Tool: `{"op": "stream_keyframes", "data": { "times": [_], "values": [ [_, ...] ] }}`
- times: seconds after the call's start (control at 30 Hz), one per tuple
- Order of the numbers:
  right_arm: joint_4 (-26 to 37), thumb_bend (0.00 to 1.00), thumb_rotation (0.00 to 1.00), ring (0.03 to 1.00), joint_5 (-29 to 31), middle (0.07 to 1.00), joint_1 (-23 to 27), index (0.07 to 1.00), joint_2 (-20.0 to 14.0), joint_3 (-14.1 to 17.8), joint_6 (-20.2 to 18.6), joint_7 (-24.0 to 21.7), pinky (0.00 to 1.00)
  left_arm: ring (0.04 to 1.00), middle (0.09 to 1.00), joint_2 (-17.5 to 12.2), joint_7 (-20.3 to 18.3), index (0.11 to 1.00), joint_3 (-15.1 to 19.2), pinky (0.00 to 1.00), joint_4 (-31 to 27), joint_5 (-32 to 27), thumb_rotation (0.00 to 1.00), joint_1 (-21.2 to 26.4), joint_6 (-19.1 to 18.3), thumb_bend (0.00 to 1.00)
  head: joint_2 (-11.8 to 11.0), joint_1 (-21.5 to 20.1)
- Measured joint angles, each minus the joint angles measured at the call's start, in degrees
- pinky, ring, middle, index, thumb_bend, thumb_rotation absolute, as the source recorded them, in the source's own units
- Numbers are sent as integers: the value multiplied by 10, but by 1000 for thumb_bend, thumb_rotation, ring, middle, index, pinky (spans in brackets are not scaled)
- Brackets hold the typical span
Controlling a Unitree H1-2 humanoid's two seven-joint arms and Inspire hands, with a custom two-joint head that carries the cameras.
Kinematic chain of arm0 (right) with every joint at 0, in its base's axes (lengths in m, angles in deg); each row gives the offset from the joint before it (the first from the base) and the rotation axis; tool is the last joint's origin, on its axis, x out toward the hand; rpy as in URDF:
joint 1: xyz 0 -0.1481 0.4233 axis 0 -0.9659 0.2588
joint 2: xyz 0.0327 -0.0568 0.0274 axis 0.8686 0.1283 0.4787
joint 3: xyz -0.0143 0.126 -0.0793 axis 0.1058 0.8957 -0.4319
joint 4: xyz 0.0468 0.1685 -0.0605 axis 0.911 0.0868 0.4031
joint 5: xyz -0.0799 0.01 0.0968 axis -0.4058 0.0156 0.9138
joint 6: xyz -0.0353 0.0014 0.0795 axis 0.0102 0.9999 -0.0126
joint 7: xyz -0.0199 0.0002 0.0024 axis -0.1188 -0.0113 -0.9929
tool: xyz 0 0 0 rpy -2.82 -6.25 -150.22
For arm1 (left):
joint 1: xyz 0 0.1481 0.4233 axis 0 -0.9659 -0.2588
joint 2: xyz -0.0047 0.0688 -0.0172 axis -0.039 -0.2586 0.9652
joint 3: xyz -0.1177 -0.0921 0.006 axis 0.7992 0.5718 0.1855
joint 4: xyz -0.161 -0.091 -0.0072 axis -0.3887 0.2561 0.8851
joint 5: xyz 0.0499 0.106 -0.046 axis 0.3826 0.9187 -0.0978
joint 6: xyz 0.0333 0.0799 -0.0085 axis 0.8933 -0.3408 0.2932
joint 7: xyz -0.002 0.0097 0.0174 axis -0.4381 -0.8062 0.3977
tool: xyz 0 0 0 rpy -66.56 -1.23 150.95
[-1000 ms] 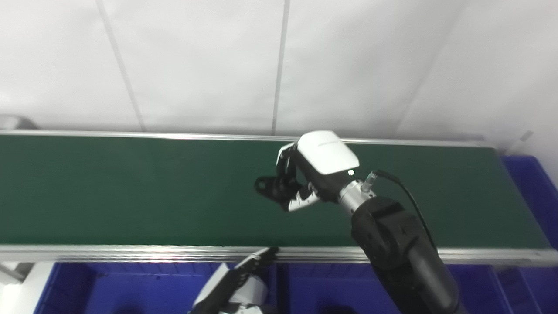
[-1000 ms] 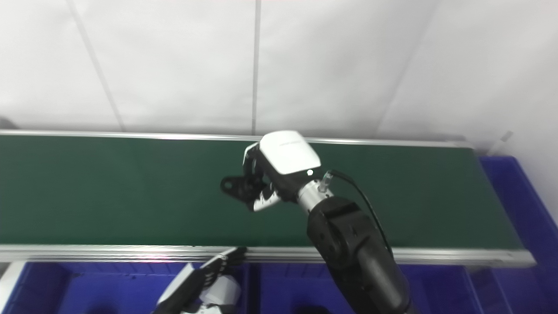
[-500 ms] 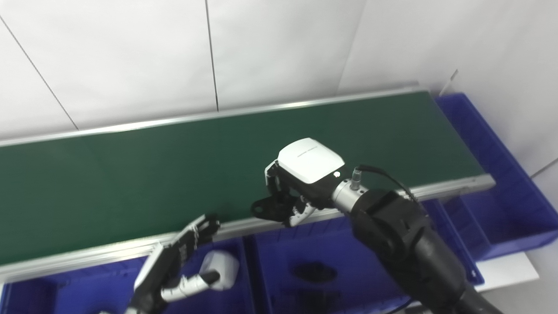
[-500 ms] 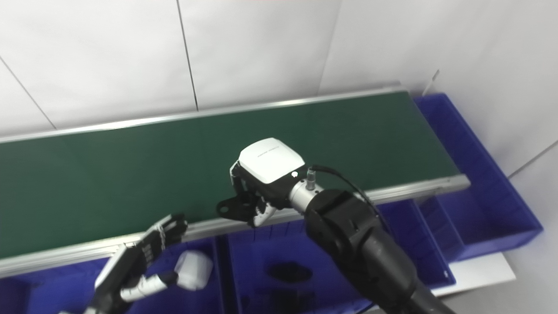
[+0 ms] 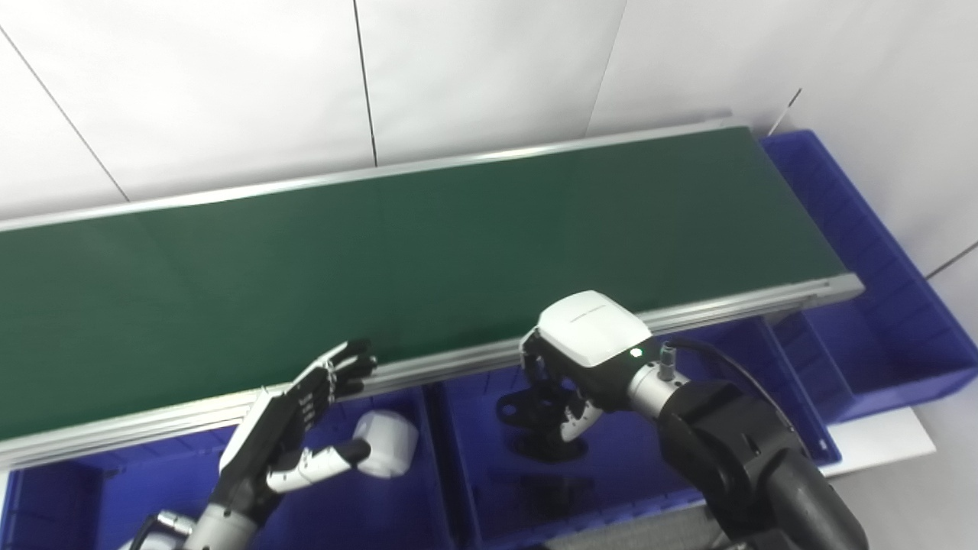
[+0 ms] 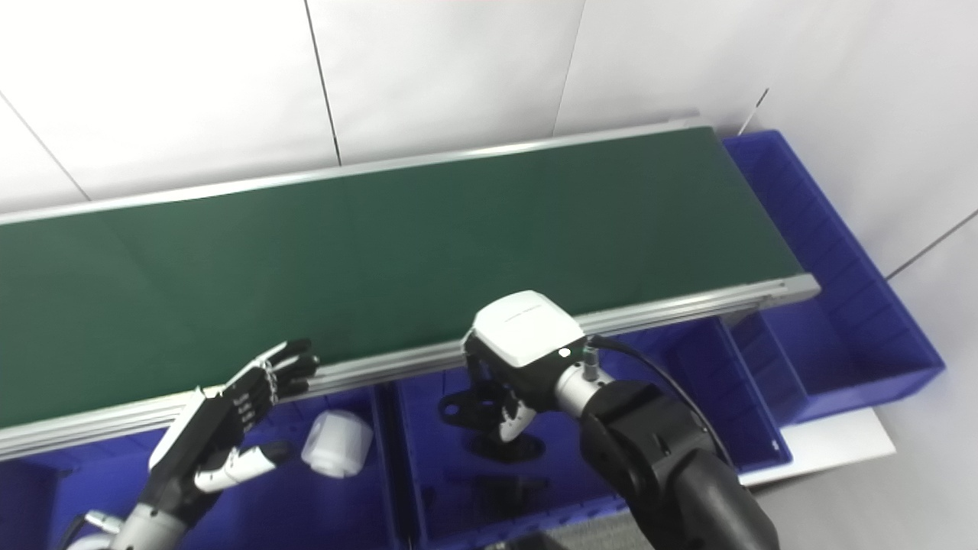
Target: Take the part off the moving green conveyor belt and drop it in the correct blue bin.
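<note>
Two hands are in my view, and only the right one carries something. My right hand (image 5: 569, 374) hangs over the middle blue bin (image 5: 489, 458), just in front of the near rail of the conveyor. Its fingers are curled down and closed around the black part (image 5: 527, 406), a flat dark piece with a round hole at the end that sticks out to the left of the hand. The part is in the air above the bin, off the belt. Below it, on the floor of this bin, I see other dark pieces (image 5: 554, 489), but they are too dim for me to tell their form.

My left hand (image 6: 221, 435) is lifted above the left blue bin (image 5: 92, 496). It grasps nothing: the palm is turned to the right, the fingers are stretched and spread toward the rail, and the thumb points to the right. Just beside the thumb, inside the left bin, lies a white rounded object (image 6: 336, 453); I cannot tell if the thumb touches it.

Behind both hands the green conveyor belt (image 5: 382, 237) runs across the whole picture with bare surface, between two silver rails. At its right end stands one more blue bin (image 6: 856, 305), long and placed along the end of the belt. Behind the conveyor is a white panelled wall (image 5: 489, 69).
</note>
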Motion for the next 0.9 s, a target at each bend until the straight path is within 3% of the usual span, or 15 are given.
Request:
{"op": "stream_keyframes", "data": {
  "times": [0.13,0.23,0.27,0.3,0.33,0.47,0.63,0.73,0.9],
  "values": [
    [-14,522,6,250,-20,472,-22,489,8,-1,5,14,175,860,838,1,0,873,0,830,-1,0,594,0,-7,744,1,4],
    [-21,522,13,310,-37,477,-28,492,8,-1,13,31,224,858,836,1,1,872,0,828,-1,0,583,-1,-8,736,1,8],
    [-26,650,348,438,-40,574,-28,633,8,0,18,40,344,861,838,2,1,873,0,830,-2,0,580,-1,-8,732,1,10],
    [-31,708,479,510,-41,632,-29,693,8,1,24,48,415,862,839,2,1,874,-1,831,-2,0,577,-1,-8,728,1,11],
    [-34,708,479,510,-42,632,-29,693,8,1,27,56,415,862,839,3,1,874,-2,831,-2,0,577,-1,-8,728,1,11],
    [-38,860,667,606,-48,722,-32,790,8,8,33,87,501,864,840,4,1,875,-2,839,-2,0,575,-2,-8,730,1,14],
    [-38,939,741,640,-56,764,-32,831,8,14,34,107,561,865,837,6,1,875,-3,847,-15,0,561,-7,-17,736,0,16],
    [-38,973,804,737,-58,827,-32,861,8,14,35,107,634,867,839,10,1,875,-3,857,-17,0,560,-7,-21,737,0,19],
    [-38,992,817,725,-56,816,-31,853,8,14,35,105,618,869,846,12,1,877,-3,853,-18,0,574,-7,-25,742,0,20]
  ]
}}
